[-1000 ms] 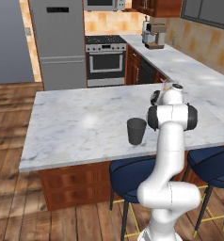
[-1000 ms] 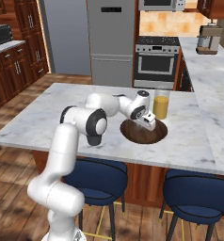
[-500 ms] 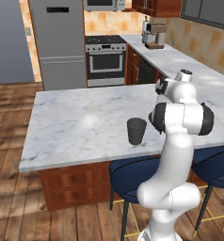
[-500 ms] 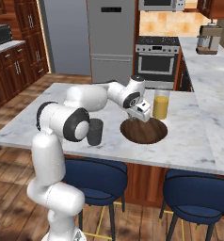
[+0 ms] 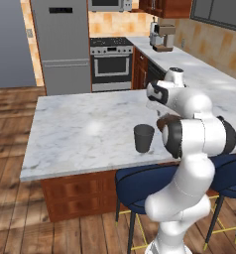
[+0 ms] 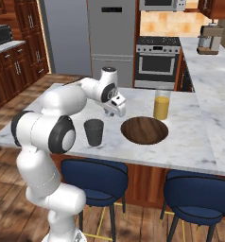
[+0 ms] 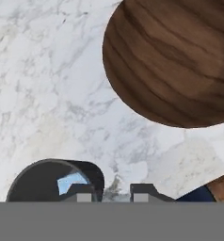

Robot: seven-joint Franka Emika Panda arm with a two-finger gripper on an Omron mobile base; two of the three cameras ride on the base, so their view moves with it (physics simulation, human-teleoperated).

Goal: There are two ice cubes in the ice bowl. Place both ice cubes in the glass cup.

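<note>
hidden: ice bowl (image 5: 162, 120) mostly behind the arm in left base view; cut off: ice bowl at hand view's top and right edges | glass cup (image 7: 48, 181) cropped below; ice cube (image 7: 71, 182) inside partly covered

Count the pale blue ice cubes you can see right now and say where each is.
1. A pale blue ice cube lies inside the dark grey smoky tumbler, in the hand view. The wide dark brown bowl holds none; a second cube may be hidden in the tumbler.

1 glass cup (image 6: 93, 132), 1 ice bowl (image 6: 144, 130), maybe 1 ice cube (image 7: 71, 183), 2 stools (image 6: 96, 176).
</note>
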